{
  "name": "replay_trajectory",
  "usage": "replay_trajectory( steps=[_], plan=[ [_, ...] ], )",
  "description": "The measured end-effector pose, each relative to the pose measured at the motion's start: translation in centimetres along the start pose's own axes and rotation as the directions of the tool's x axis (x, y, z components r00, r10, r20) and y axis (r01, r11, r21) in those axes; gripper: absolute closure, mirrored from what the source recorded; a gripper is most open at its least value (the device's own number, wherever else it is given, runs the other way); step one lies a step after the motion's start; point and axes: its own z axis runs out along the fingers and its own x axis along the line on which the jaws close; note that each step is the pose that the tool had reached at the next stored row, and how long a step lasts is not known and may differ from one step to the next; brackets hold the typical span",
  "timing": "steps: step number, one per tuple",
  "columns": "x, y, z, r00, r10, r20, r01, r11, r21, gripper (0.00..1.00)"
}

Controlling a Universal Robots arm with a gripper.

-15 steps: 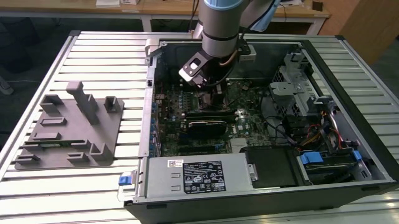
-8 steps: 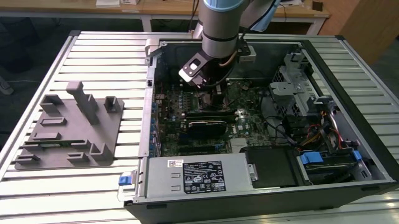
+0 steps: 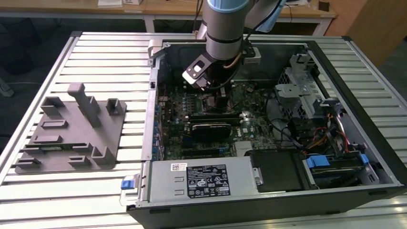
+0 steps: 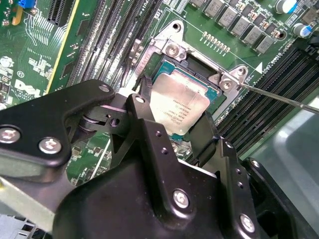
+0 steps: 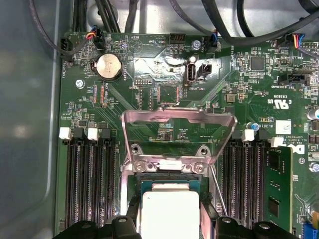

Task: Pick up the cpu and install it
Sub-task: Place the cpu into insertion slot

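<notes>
Centrally, an open computer case [image 3: 267, 210] lies on its side on the slatted table [image 3: 108, 57], taking up the middle and the exterior view's right of the surface. A grey fixture [image 3: 70, 133] stands apart from it near the table edge on the exterior view's left.

Contents of the case: a green motherboard [image 3: 184, 107] covers its floor, and a power supply [image 3: 197, 179] fills the corner along the near wall. Bundled cables [image 3: 318, 138] lie in the part on the exterior view's right. The arm [image 3: 224, 28] reaches down into the case over the far half of the motherboard.

Contents of the socket [image 4: 199, 64]: in both wrist views the cpu [image 4: 177, 107] [image 5: 169, 214], silver top upward, sits within the socket opening. Whether it is fully seated cannot be told.

The gripper [image 4: 174, 112] [image 5: 170, 219] is closed on the cpu, with its black fingers [image 4: 204, 134] pressed against two opposite edges of the chip.

The socket's hinged metal frame [image 5: 177, 119] is swung open, away from the chip, and the thin lever [image 4: 279, 97] stands free beside the socket.

Rows of memory slots [image 5: 89, 184] flank the socket on both sides. A round battery [image 5: 109, 66] sits on the motherboard beyond the frame.
</notes>
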Motion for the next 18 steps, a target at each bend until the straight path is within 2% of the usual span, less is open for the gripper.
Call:
replay_trajectory(
  steps=[18],
  plan=[
    [0.0,0.08,0.1,1.0,0.007,0.0002,-0.007,1.0,0.0001,0.45]
  ],
)
